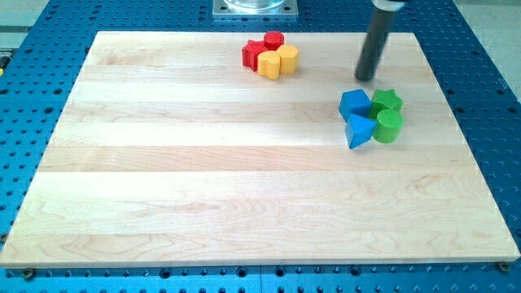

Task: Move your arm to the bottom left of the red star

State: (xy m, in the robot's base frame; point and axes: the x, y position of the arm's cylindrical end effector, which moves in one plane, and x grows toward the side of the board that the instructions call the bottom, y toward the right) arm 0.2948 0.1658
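Blocks sit in two clusters on the far half of the table [163,203], with bare wood nearer the view's bottom. Nearest is the right cluster: a blue triangle [358,130], a blue cube [354,103], a green cylinder [390,125] and a green star [387,101], all touching. My tip [365,78] stands just above the blue cube toward the view's top, apart from it; this tool is a bare rod, with nothing to open or hold. Farther off, near the top edge, the red star [256,54] touches a yellow heart and a red cylinder [273,40], with a yellow hexagon at their right. It looks small, rigid, light and likely to slide easily, so I judge no contact is wanted; I should stop at its lower-left.
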